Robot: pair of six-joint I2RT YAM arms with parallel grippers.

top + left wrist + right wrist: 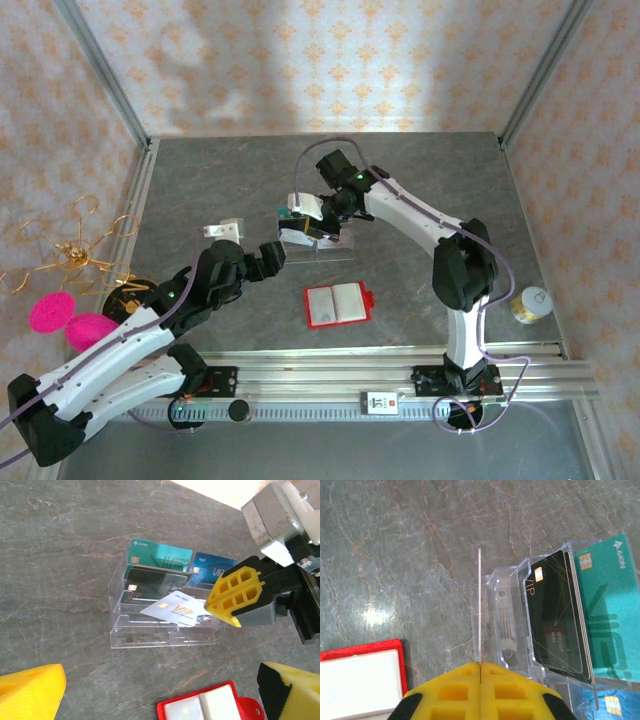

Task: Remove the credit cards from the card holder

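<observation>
Evidently placing: right gripper point(480, 667), jaws clamped on a pale credit card point(172, 609) at the clear tray point(150, 635) (12 o'clock of the open card holder point(338, 304)), should lower and release; left gripper point(265, 257) open.

The left arm point(120, 350) reaches from the lower left toward the frame's centre. Its left gripper point(262, 258) is spread wide, with the yellow fingers point(30, 692) sitting at the two bottom corners of the wrist view. The right arm point(455, 270) rises from the lower right and bends leftward, pointing the right gripper point(318, 228) downward, jaws pressed together on a pale card point(479, 595) seen edge-on.
</observation>
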